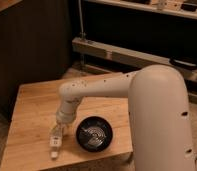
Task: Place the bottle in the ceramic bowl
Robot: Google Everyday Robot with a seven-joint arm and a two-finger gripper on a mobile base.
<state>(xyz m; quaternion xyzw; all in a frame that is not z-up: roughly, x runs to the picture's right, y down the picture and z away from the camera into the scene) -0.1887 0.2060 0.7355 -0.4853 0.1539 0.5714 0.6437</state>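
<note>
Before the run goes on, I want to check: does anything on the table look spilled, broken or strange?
Nothing stands out. The bottle hangs near the table's front edge in the shut gripper, left of the ceramic bowl; no spill shows.

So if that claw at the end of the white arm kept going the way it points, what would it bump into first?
Probably the wooden table. The gripper points down and appears already shut on the small clear-whitish plastic bottle. Under that lies the wooden table. The glossy black ceramic bowl sits off to the side.

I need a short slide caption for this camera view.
Claw shut on bottle held above wooden table, left of black bowl.
</note>
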